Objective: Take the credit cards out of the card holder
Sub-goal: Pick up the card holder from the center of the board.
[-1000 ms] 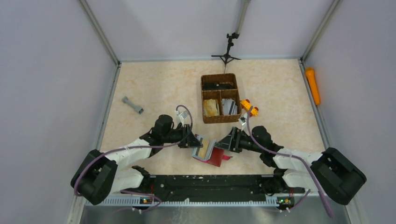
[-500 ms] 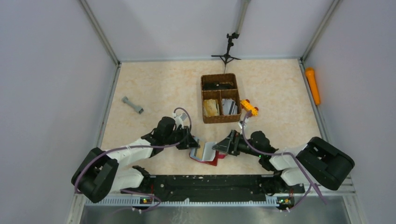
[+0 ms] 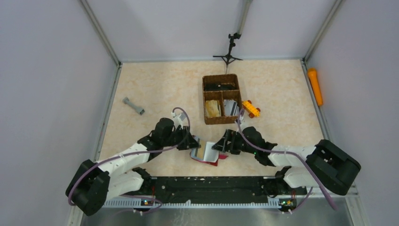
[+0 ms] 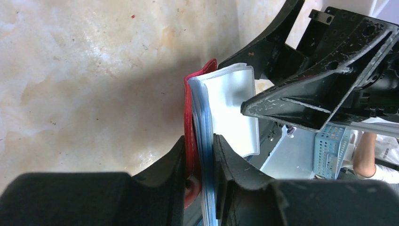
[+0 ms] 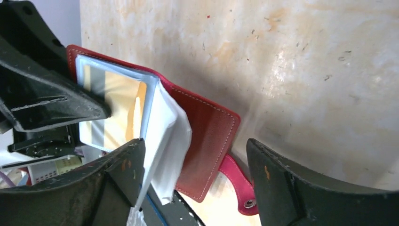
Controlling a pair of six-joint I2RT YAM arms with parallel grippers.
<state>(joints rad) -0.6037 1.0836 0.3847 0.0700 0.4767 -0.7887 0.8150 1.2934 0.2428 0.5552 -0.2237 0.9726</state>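
Left arm stretched low and inward, right arm mirroring it, wrists facing, seemingly almost touching, left gripper pinched narrow, gripping, right gripper jaws spread wide.

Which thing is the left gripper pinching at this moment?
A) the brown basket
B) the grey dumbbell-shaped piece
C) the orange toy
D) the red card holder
D: in the left wrist view the left gripper has its jaws closed on the edge of the card holder, red cover and clear sleeves squeezed between them.
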